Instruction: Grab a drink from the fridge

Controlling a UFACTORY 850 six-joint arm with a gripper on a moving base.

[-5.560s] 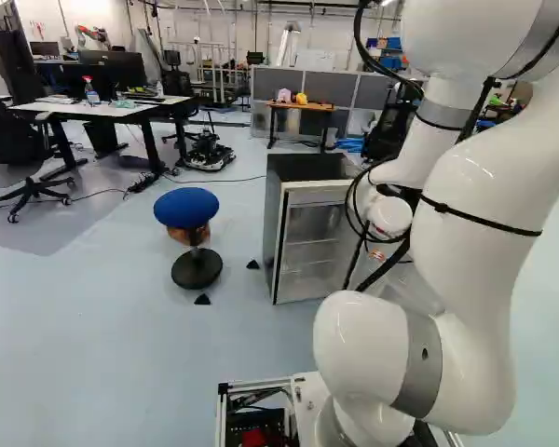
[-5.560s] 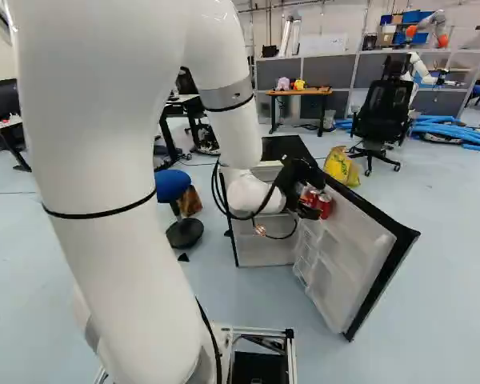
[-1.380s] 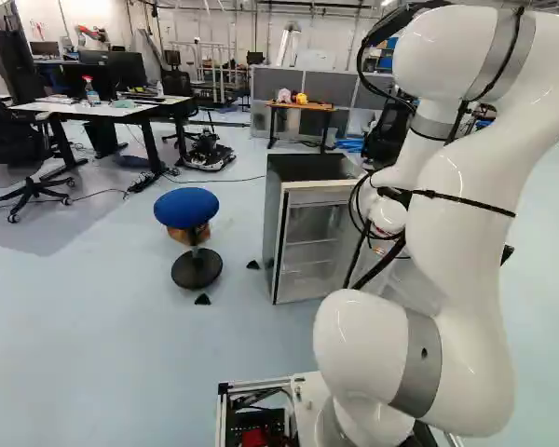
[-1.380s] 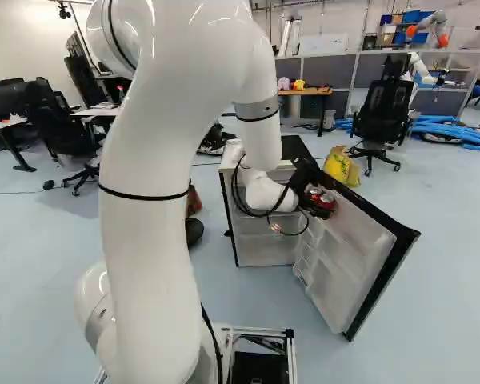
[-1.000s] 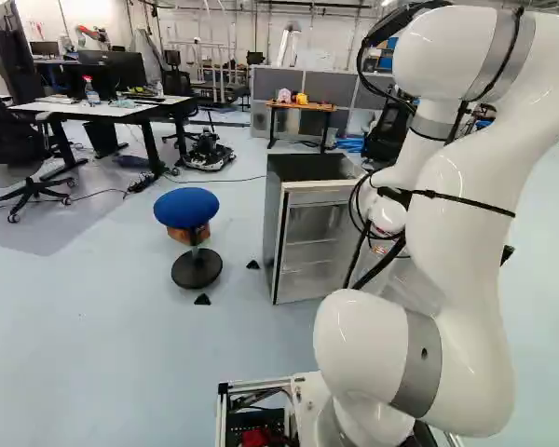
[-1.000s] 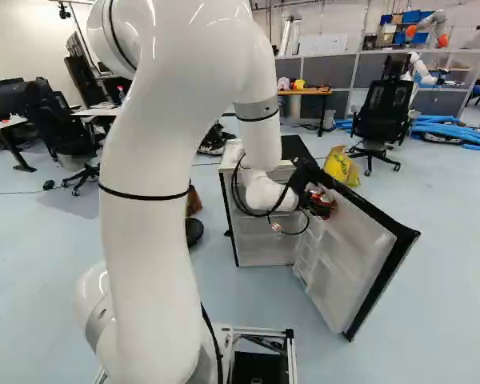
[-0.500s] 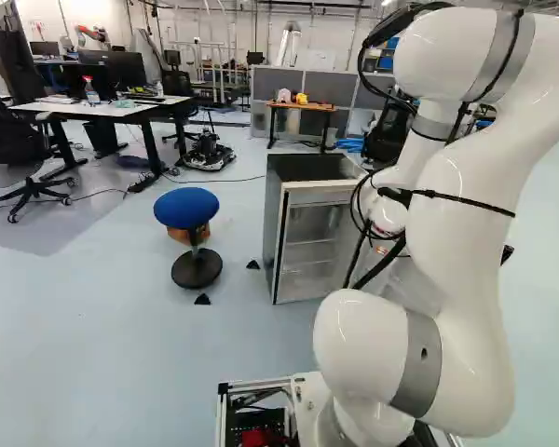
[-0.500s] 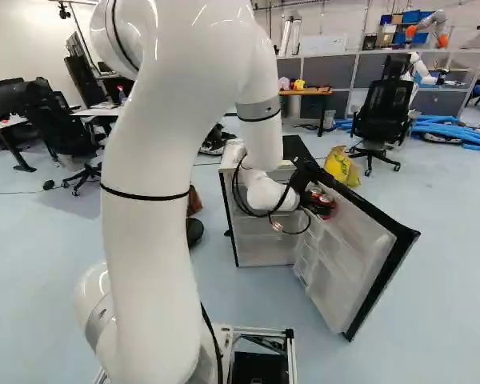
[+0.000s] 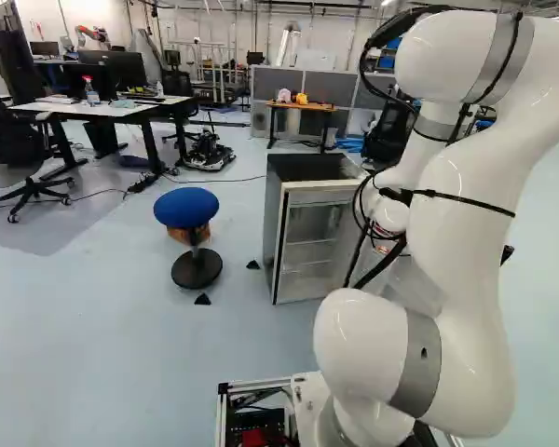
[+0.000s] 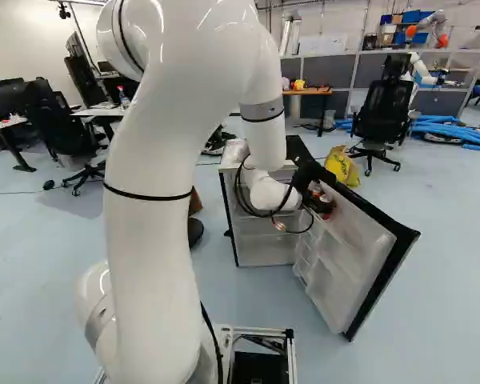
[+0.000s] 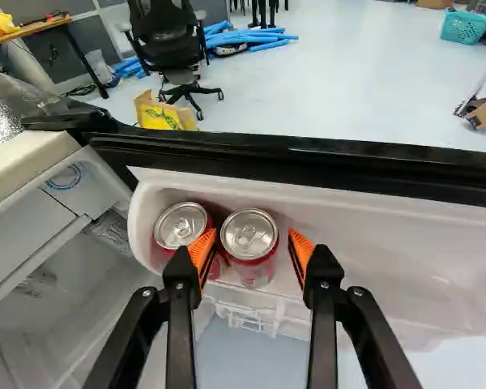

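Pincer (image 10: 316, 194), one: stood well open, gripped nothing, straddled one red can (image 11: 249, 237). Second red can (image 11: 181, 226): sat just left, same shelf, far end of fridge door (image 10: 356, 256). Labels: unreadable.

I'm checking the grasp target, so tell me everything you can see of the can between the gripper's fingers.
The can stands upright in the white bin of the open fridge door. It has red sides and a round silvery lid with a pull tab, and looks like metal. A second can stands close beside it. The gripper is open around it: a gap shows before one orange pad, while the other is too near to tell whether it touches. I cannot tell if it has been opened.
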